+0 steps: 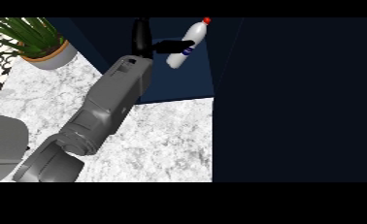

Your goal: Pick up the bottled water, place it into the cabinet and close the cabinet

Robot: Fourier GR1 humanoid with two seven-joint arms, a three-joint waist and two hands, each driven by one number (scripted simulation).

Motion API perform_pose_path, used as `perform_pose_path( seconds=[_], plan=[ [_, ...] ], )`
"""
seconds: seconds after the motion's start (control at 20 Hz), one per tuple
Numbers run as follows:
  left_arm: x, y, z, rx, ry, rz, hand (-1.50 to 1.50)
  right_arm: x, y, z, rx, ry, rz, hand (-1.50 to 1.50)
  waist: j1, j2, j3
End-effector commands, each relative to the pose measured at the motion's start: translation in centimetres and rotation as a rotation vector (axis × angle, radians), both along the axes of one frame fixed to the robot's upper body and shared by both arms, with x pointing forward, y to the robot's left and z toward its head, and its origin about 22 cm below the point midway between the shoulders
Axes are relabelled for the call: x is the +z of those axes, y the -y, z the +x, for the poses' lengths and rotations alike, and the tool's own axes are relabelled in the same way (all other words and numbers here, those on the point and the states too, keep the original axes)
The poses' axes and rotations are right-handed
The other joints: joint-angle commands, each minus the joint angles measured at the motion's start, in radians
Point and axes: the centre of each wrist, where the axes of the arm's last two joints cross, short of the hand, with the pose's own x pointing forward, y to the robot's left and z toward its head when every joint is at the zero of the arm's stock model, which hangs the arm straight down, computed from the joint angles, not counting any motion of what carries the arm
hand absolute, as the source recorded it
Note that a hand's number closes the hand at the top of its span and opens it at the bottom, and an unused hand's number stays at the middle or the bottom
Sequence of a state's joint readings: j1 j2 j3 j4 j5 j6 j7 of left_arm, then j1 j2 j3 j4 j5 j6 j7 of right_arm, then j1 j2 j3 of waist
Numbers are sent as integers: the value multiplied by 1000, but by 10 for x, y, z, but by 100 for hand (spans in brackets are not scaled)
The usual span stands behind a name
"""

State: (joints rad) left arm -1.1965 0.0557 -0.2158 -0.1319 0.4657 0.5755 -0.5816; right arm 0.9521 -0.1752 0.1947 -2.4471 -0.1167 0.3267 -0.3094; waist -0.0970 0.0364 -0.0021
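One grey forearm stretches up and away across the marble counter (pixel 158 136), and I take it for the left arm, though that is a judgement from how it crosses the view. The left hand (pixel 154 43) is deep inside the open cabinet (pixel 193 80), black against the dark blue interior. Its thumb reaches out sideways across the bottled water (pixel 188 44) and the hand looks open at the bottle's middle, near the dark label; the darkness makes the exact touch hard to read.

The bottle leans, red cap up and away from the hand, white body angled down toward the cabinet floor. Whether its base rests on the floor I cannot tell.

Beside the hand, on its far side past the bottle, the dark cabinet door (pixel 287 102) stands swung open. Behind the arm, near the counter's corner, sits a potted plant (pixel 39 43).

So the pick-up looks finished and the bottle is already within the cabinet. What remains, as I judge it: drawing the arm out, shutting the door. The right hand is nowhere to be seen.
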Motion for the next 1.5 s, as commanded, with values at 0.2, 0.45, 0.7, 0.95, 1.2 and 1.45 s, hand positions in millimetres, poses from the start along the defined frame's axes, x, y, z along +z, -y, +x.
perform_pose_path(
  seconds=[0.2,0.45,0.7,0.95,1.2,1.45],
  plan=[
    [6,15,-2,-187,111,-179,-150,14,-2,-1,7,10,48,-150,36,-15,1],
    [-1,24,-6,-210,90,-204,-150,17,-6,-4,2,2,60,-150,48,-24,1],
    [0,30,-11,-234,101,-228,-150,24,-1,-2,-4,-21,33,-150,63,-32,2],
    [-12,34,-28,-287,69,-291,-150,29,-8,-5,-13,-18,49,-150,80,-46,2],
    [-44,32,-61,-409,72,-379,-150,33,-14,-9,-20,-18,58,-150,82,-49,1],
    [-50,48,-100,-513,73,-473,-150,30,-22,-8,-21,-23,62,-150,86,-48,1]
  ],
)
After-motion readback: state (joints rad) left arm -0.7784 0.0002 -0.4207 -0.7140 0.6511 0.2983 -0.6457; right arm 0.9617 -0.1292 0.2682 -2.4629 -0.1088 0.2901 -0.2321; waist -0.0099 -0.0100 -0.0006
